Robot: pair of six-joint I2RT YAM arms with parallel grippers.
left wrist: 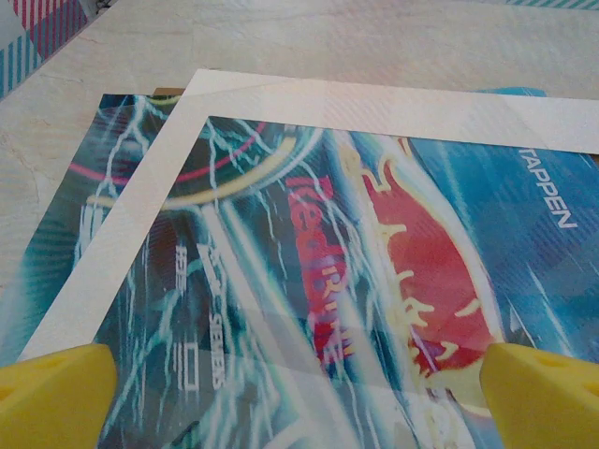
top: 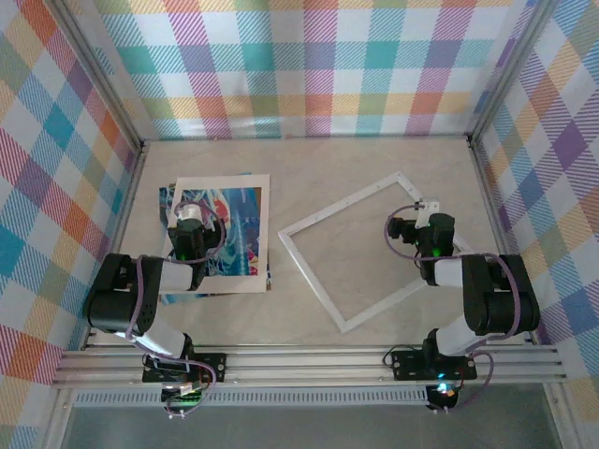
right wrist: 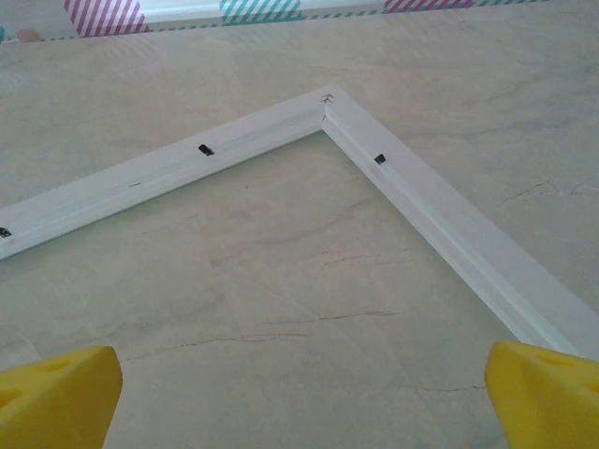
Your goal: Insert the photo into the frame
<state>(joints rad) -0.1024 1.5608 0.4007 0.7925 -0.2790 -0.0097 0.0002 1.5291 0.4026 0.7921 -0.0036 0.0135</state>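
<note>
Two grippers are hanging wide open, gripping nothing. The left gripper (left wrist: 299, 393) is hovering over the one photo (left wrist: 309, 262), probably to pick it up. One mat (left wrist: 140, 215) is lying on it. The right gripper (right wrist: 299, 393) is hovering over the one frame (right wrist: 440, 224), which is lying empty, well apart to the right.

Pale marbled table (top: 309, 159); white frame (top: 341, 202) flat on it under right claw (right wrist: 299, 398); photo (top: 239, 234) flat under left claw (left wrist: 299, 398), cream mat (top: 220, 183) atop.
</note>
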